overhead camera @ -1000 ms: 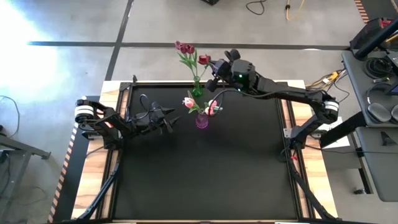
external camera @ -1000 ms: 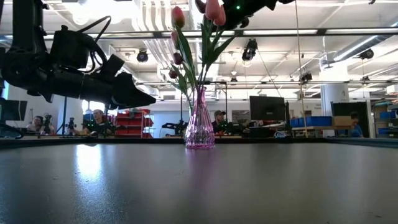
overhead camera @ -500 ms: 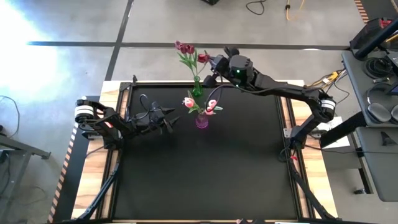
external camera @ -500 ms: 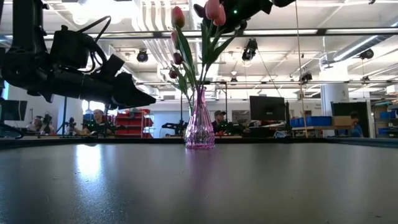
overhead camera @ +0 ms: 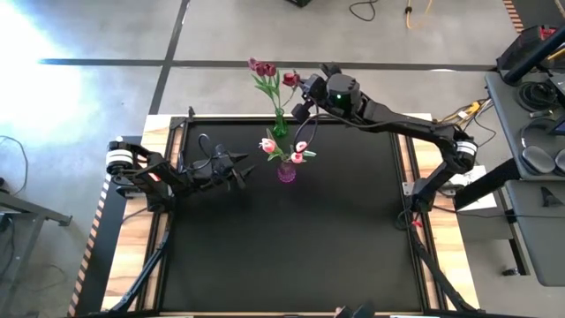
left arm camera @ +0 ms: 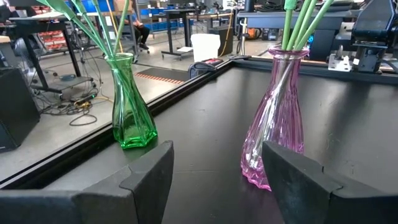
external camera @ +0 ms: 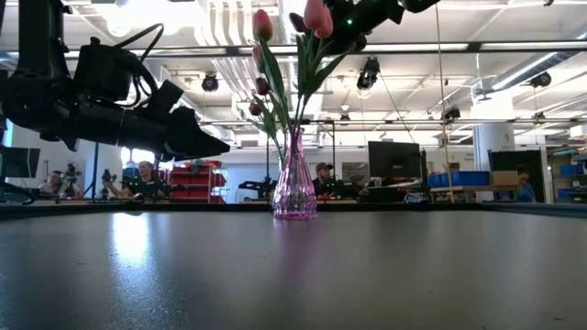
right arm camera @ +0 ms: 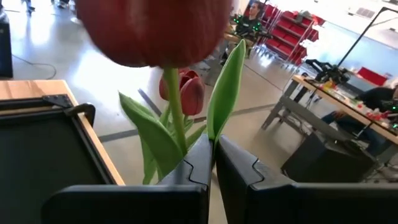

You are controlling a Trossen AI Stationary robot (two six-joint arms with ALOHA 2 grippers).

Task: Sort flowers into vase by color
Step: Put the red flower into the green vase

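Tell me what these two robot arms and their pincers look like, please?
Both arms are dark, jointed and slim, trailing thin black cables. The left arm has a white cylindrical cap at its elbow; the right arm has one at its elbow and a small green light near the wrist. The left gripper and right gripper have flat, angular, matte black fingers with stepped notches.

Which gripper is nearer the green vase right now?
Right. The right gripper hangs just above the green vase, at its flowers; the left gripper waits farther off, beside the pink vase.
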